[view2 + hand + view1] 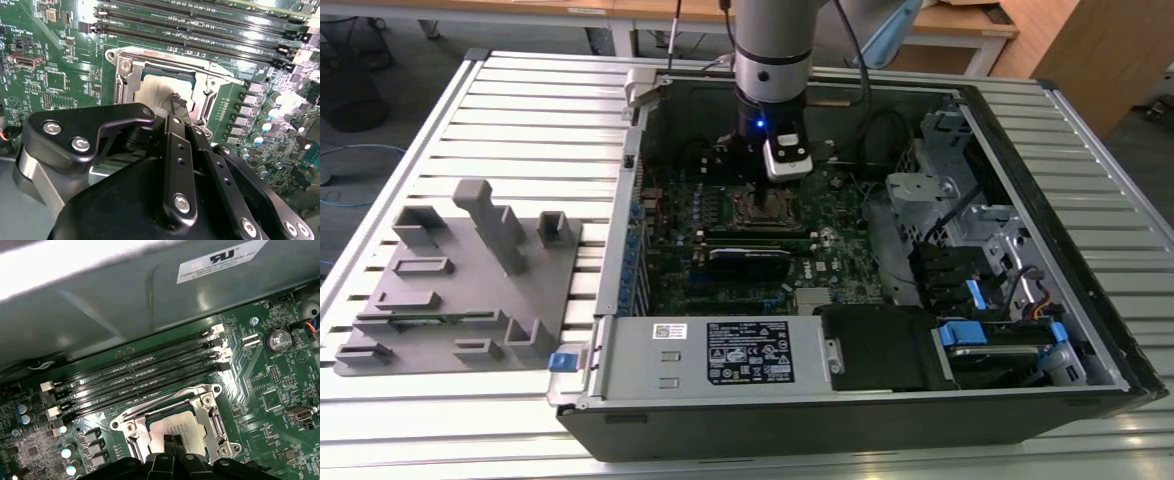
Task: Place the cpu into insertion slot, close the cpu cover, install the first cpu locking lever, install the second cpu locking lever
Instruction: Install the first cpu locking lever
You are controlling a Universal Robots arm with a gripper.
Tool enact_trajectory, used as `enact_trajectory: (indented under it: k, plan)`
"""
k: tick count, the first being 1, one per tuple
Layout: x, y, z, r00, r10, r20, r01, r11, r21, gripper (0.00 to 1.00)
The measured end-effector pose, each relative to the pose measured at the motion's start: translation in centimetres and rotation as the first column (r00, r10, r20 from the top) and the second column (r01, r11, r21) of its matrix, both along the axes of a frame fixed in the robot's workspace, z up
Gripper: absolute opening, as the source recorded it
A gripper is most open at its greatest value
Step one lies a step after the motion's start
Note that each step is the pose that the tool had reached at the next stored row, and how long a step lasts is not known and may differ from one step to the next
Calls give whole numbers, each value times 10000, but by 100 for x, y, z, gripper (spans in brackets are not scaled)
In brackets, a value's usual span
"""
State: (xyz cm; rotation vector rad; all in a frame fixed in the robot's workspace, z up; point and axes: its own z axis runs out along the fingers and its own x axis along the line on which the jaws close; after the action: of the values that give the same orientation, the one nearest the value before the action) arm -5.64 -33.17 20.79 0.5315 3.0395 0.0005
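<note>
So the cpu is lying flat inside the insertion slot, dull grey top up, and it looks square to the slot as far as we can see. The cpu cover appears to be down around it, with the chip showing through its window, though we can't swear it's fully seated. A thin metal lever runs along the slot's edge. We can't tell whether it's hooked.

The end effector sits right over the slot's centre. Its fingers are drawn together with nothing between them, tips at or just touching the chip's top.

Just beside the slot are the long black memory slots. The computer case stands around all of it on the slatted worktop. A grey fixture tray sits well apart from the slot, outside the case towards the exterior view's left.

Our read is that placing looks done and we're somewhere in the cover stage, with the levers unsettled. Any move from here calls for a straight, gentle motion with no sideways drag on the chip, and very exact tip placement on that skinny lever.
</note>
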Motion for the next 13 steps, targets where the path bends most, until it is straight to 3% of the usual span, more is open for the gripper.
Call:
enact_trajectory:
  k: [4, 8, 13]
  plan:
    - [8, 0, -8, 9986, 535, 2, -535, 9986, 2, 10]
    - [15, 1, -16, 9941, 1081, -26, -1081, 9941, -13, 10]
    - [15, -1, 17, 9925, 1205, -202, -1210, 9923, -261, 10]
